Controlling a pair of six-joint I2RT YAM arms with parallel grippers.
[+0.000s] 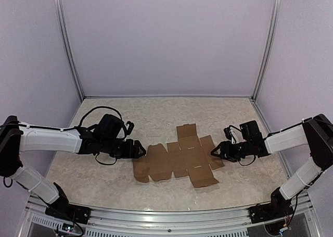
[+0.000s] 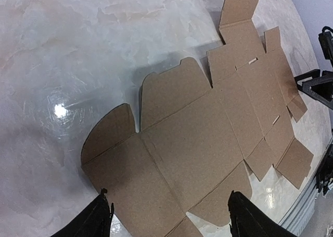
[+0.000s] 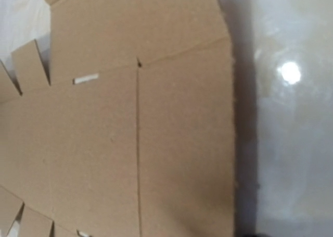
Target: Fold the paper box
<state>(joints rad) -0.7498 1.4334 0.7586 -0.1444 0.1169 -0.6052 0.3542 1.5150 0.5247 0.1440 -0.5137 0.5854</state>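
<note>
Two grippers flank your flat paper box (image 1: 179, 161): left gripper (image 1: 141, 149) gapes, released, over its left end; right gripper (image 1: 214, 152) meets the right edge, and its jaws are open.

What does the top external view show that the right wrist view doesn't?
Only top external: the left gripper and right gripper at opposite ends of the whole flat paper box. Only right wrist: a close look at one panel's crease and a small slot. Both: brown cardboard lying unfolded on the table.
</note>
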